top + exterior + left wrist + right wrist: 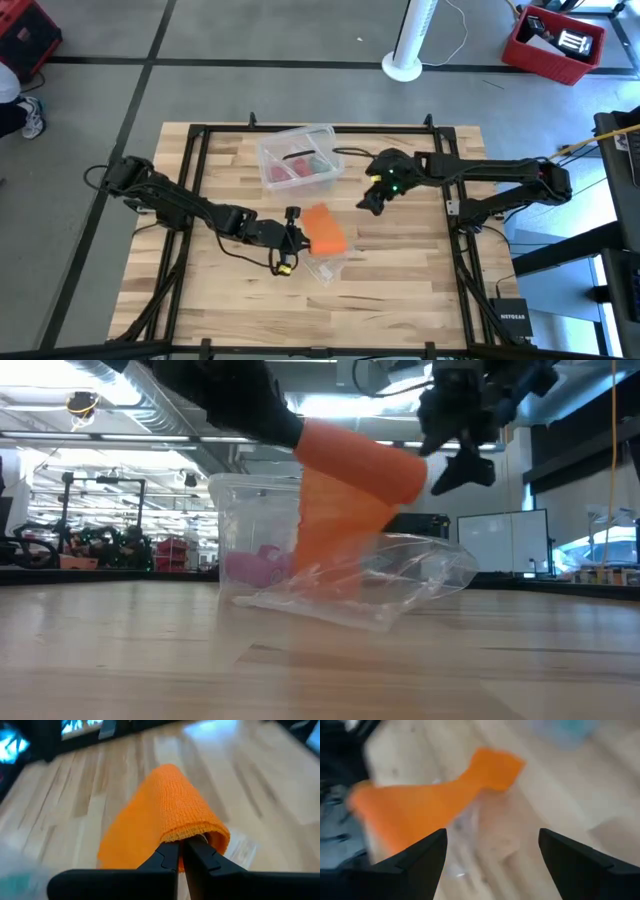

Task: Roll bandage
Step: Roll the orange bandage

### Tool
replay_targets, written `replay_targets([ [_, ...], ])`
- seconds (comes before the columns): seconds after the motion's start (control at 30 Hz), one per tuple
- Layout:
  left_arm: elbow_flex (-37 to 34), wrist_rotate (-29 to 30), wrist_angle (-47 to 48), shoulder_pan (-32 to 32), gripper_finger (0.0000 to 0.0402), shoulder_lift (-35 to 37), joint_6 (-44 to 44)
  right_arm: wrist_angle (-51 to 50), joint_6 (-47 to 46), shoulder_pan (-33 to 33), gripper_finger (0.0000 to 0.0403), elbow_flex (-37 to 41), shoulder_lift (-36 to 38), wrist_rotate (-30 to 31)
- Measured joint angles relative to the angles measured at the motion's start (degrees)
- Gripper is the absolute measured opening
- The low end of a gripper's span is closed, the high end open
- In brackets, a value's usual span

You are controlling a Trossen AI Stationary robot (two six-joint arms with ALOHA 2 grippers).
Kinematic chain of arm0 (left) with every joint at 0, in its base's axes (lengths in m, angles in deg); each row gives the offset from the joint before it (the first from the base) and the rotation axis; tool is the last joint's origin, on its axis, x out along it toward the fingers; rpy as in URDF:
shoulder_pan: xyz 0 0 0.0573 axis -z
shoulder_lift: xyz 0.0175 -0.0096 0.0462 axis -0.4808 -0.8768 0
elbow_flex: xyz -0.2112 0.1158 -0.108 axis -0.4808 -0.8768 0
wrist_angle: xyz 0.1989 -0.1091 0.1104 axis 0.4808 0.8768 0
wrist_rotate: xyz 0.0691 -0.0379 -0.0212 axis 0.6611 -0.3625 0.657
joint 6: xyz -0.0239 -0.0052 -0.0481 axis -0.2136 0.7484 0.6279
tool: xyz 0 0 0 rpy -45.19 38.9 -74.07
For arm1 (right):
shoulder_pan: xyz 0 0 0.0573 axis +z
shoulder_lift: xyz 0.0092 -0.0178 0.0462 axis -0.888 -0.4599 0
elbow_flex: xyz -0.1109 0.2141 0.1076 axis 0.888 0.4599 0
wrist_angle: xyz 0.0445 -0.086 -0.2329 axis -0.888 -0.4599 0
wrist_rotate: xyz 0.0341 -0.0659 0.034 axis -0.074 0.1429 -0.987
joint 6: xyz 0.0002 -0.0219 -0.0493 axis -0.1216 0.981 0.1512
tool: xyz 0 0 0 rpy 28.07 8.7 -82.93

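Bandage hangs pinched in the closed left gripper above the table — right gripper hovers nearby, jaws wide open, holding nothing.

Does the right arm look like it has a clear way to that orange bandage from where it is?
Probably yes. The right gripper hangs open above the table just beside the bandage, with nothing between them. The left gripper is shut on its opposite side.

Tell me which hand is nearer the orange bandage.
Left. The left hand is shut on one end of the orange bandage, holding it up above the table. The right hand hangs open off to the bandage's side, not touching it.
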State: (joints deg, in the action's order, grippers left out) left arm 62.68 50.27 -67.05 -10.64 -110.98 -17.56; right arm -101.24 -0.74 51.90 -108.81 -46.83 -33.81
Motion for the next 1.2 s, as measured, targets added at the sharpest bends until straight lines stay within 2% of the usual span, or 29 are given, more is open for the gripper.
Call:
replay_targets([
  [0.1,2.7,-0.2,-0.5,-0.1,0.0004,2.4,-2.7,0.2,3.4,2.2,0.0317,0.0,2.6,4.2],
  [0.3,6.5,0.4,-0.6,-2.1,0.0004,10.2,-11.4,3.4,11.6,9.0,0.0317,0.0,8.7,6.5],
  [0.43,6.6,0.4,-0.7,-5.0,0.0004,14.7,-13.7,4.0,14.6,13.7,0.0317,-0.1,10.7,13.3],
  [0.63,6.6,0.6,-0.8,-7.8,0.0004,15.6,-14.1,7.6,13.1,15.6,0.0317,-0.1,9.5,14.6],
  [0.73,6.6,0.5,-1.5,-8.0,0.0004,15.6,-14.1,5.8,16.6,15.7,0.0317,0.2,8.9,14.0],
  [0.8,6.6,0.5,-1.4,-7.6,0.0004,15.6,-13.8,6.8,18.2,17.0,0.0315,2.2,9.0,16.4],
  [0.9,6.6,0.5,-2.1,-6.9,0.0004,15.6,-13.3,12.7,20.9,18.2,0.0305,7.7,9.9,20.8],
  [1.07,6.6,0.3,-2.5,-6.4,0.0004,15.6,-12.4,35.0,24.6,18.2,0.0279,19.4,10.3,21.8],
  [1.13,6.6,0.4,-2.7,-6.4,0.0004,15.6,-12.3,42.3,26.5,18.2,0.0271,22.7,9.4,25.0],
  [1.2,6.6,0.4,-2.7,-6.4,0.0004,15.6,-12.2,44.4,27.4,18.2,0.0264,24.5,9.1,28.6],
])
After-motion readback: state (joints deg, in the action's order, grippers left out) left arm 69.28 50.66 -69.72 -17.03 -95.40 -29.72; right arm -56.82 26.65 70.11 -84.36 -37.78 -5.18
